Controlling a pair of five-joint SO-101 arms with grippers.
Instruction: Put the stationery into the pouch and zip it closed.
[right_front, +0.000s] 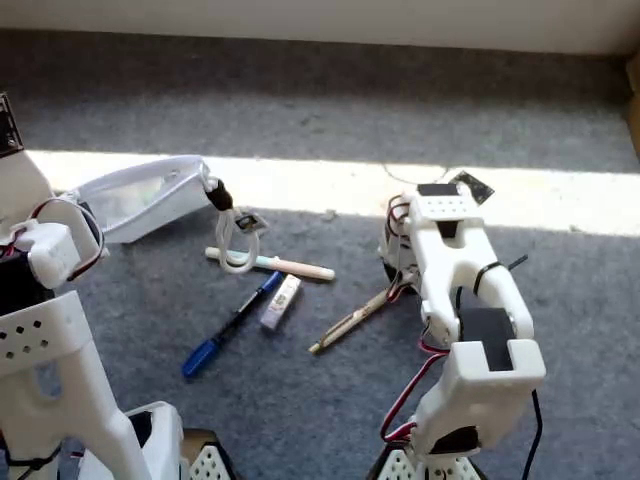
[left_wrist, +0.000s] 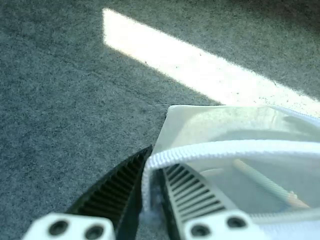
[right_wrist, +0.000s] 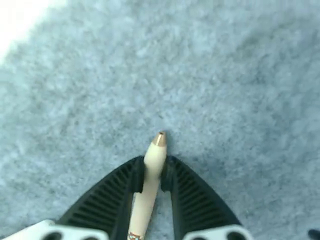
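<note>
**Stationery and pouch: items on the worktop**

My left end effector (left_wrist: 154, 172) pinches the zipper edge of the clear pouch (right_front: 140, 198), which sits at the left of the grey worktop (right_front: 330, 400). My right end effector (right_wrist: 152, 167) is closed around a beige pen (right_wrist: 156, 149). Loose between my arms are a cream pen (right_front: 275, 264), a blue pen (right_front: 232, 325) and a small white bar (right_front: 280, 301).

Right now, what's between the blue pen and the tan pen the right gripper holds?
High view: a small white stick lies between the blue pen and the tan pen, close beside the blue pen. Otherwise bare grey carpet.
</note>
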